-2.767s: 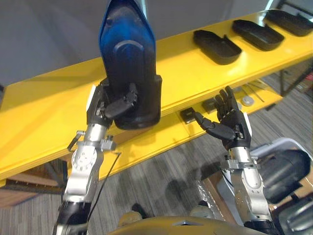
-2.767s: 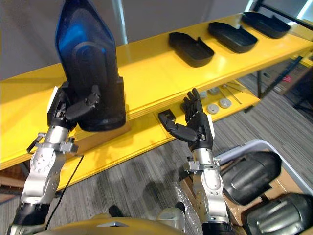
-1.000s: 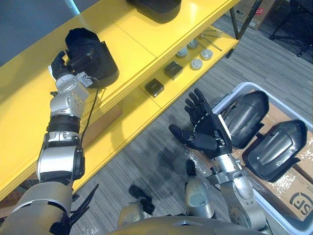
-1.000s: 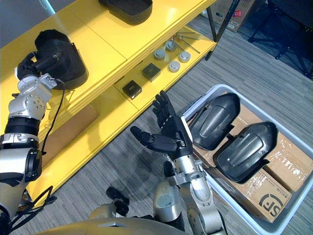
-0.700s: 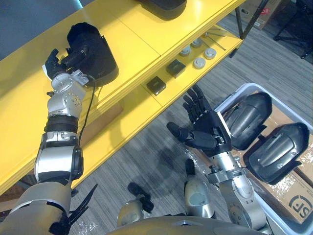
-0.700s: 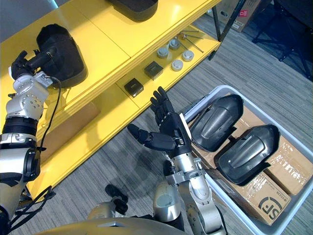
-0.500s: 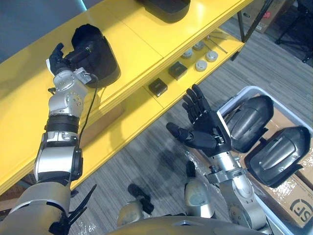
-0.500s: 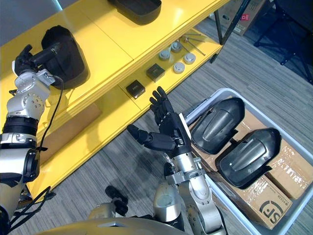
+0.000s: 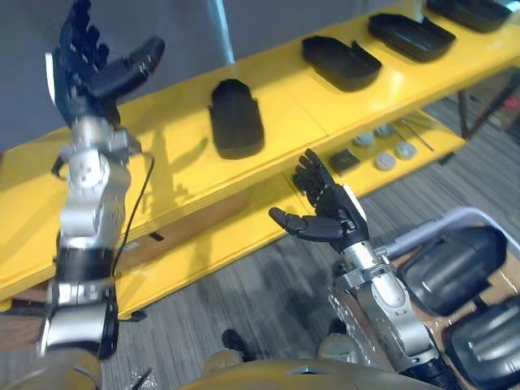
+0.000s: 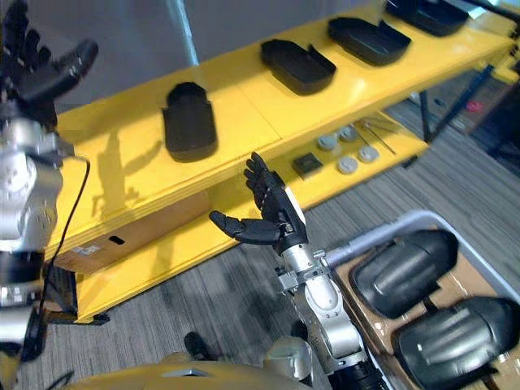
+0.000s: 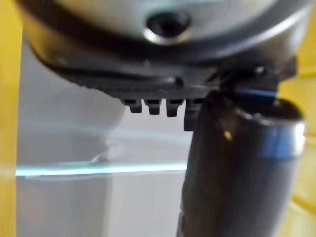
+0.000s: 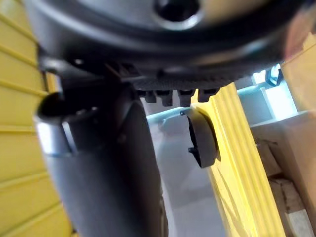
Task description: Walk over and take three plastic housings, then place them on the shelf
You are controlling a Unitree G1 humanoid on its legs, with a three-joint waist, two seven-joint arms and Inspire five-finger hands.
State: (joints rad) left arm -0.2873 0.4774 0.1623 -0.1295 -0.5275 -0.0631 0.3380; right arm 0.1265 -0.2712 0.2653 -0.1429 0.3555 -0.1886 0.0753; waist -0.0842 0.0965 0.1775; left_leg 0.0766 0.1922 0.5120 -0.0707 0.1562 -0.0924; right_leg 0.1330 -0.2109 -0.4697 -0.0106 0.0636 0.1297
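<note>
Black plastic housing point(image 9: 236, 119) lies flat on the yellow shelf point(image 9: 284, 115), below and right of the raised left hand point(image 9: 88, 71), whose fingers are spread wide and empty. The right hand point(image 9: 327, 218) hovers lower, open-palmed, holding nothing; spare housings point(image 10: 398, 275) sit to its right.

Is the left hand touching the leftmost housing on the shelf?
Apart. The left eye view shows the left hand raised above the shelf, fingers spread, with a wide gap to the leftmost housing lying on it.
</note>
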